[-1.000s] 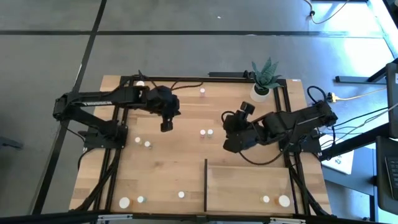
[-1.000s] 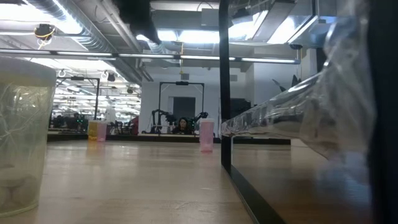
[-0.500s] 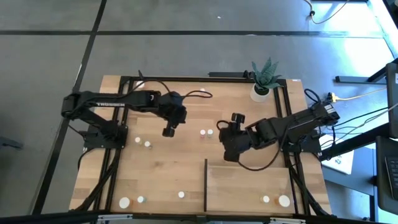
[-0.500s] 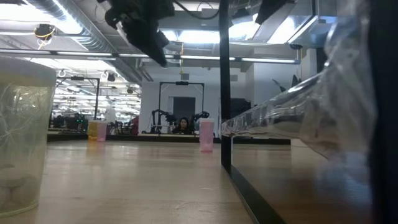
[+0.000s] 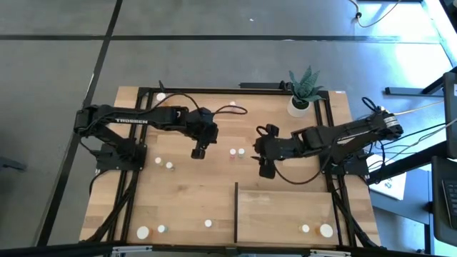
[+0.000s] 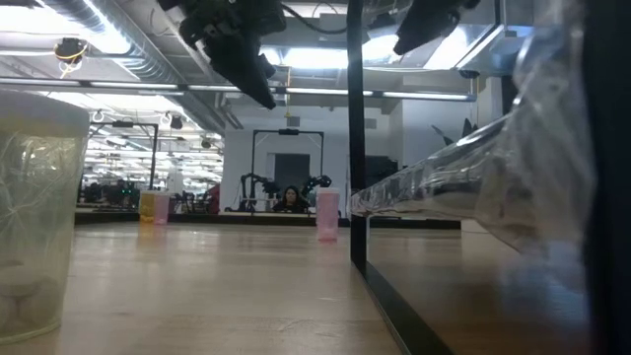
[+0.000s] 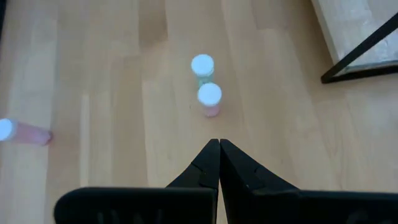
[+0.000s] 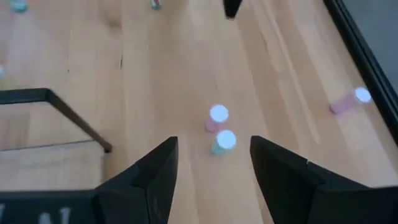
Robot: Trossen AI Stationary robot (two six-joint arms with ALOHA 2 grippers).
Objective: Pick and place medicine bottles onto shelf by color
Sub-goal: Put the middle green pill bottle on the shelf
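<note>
Two small white-capped medicine bottles stand side by side at mid-table, one pink [image 7: 210,99] and one pale green-white [image 7: 203,67]; the high view shows this pair [image 5: 237,153] too. My left gripper [image 5: 198,152] hangs shut above the table to their left, its tips [image 7: 219,146] pointing down at them. My right gripper [image 5: 265,171] hangs open above the table to their right, with the pair [image 8: 221,129] showing beyond its spread fingers. The shelf [image 5: 285,214], a light-wood panel with a dark upright edge [image 5: 236,212], lies at the near right and bears two bottles [image 5: 316,230].
More bottles stand at the left [image 5: 164,163], along the near edge [image 5: 162,229], and a pink one toward the far edge [image 8: 348,101]. A potted plant [image 5: 303,96] is at the far right corner. In the low view a large translucent bottle [image 6: 35,207] is close by.
Both grippers have come down toward the table; the low view now shows both where a second ago it showed only the left. My left gripper has also gone toward the table's right edge, nearer the middle pair of bottles. My right arm has stretched out and its gripper has tipped.
</note>
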